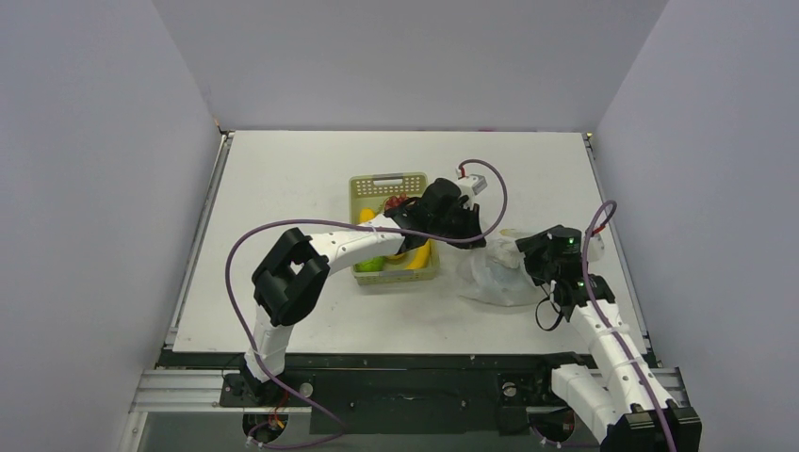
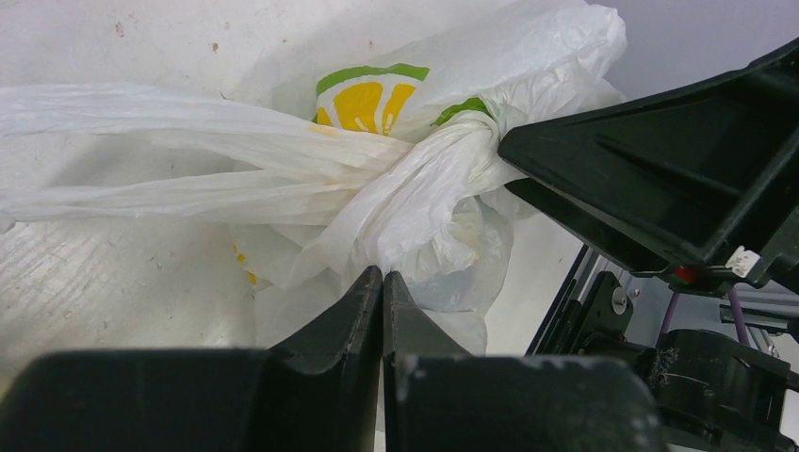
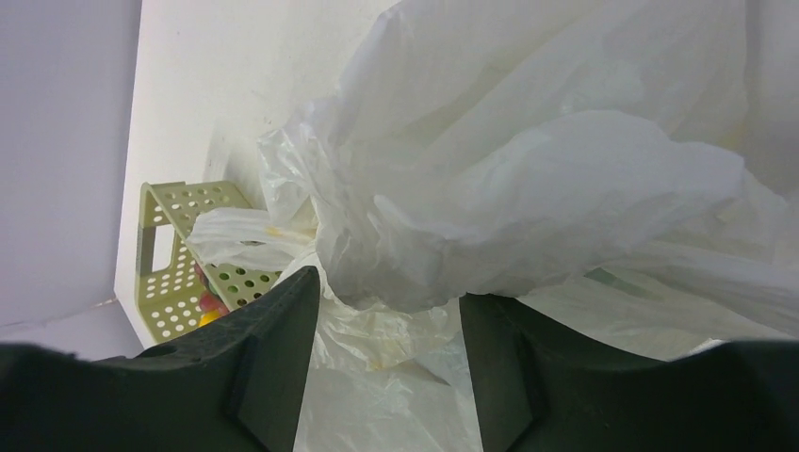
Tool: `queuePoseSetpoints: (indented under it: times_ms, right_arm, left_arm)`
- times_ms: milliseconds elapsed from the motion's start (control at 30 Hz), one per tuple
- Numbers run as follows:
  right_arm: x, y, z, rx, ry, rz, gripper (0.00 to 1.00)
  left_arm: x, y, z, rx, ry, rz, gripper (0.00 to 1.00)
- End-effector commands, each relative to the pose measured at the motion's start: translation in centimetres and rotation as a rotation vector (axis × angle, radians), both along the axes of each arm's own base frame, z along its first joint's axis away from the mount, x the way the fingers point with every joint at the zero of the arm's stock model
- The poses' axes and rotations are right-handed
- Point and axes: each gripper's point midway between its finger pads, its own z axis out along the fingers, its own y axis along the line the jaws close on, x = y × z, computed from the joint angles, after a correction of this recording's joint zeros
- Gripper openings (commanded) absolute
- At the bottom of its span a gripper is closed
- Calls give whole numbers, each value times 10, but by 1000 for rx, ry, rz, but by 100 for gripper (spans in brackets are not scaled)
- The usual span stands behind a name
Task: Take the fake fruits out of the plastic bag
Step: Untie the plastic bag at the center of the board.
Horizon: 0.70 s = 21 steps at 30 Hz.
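Observation:
The white plastic bag (image 1: 497,280) lies crumpled on the table right of the basket. My left gripper (image 2: 383,275) reaches over the basket and is shut, its tips pinching a twisted strand of the plastic bag (image 2: 415,188) below a knot. My right gripper (image 3: 388,285) stands open, with a bulging fold of the bag (image 3: 528,188) between its fingertips. In the top view the right gripper (image 1: 529,256) sits at the bag's right edge, close to the left gripper (image 1: 476,237). Fake fruits show only in the basket: a green one (image 1: 369,265), a yellow one (image 1: 415,260), a red one (image 1: 396,201). Whatever the bag holds is hidden.
The yellow-green slotted basket (image 1: 388,182) stands mid-table under my left forearm, and the basket (image 3: 174,273) also shows at the left of the right wrist view. A yellow and green print (image 2: 367,94) marks the bag. Grey walls enclose the table on three sides.

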Motion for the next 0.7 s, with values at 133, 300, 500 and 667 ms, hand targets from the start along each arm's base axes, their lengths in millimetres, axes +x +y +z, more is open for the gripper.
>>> queuePoseSetpoints:
  times_ms: [133,300,500,667]
  right_arm:
    - [12,-16,-5,-44,-12,-49,48]
    - [12,-22,7,-55,-45,-42,29]
    - [10,-36,26,-155,-58,6,2]
    - [1,-59,38,-294,-26,54,0]
  left_arm:
    - [-4,-3,47,-68,-72,-27,0]
    - [-2,1,40,-45,-70,-14,0]
    - [3,11,30,-12,-74,23,0]
    - [4,22,23,8,-68,41,0]
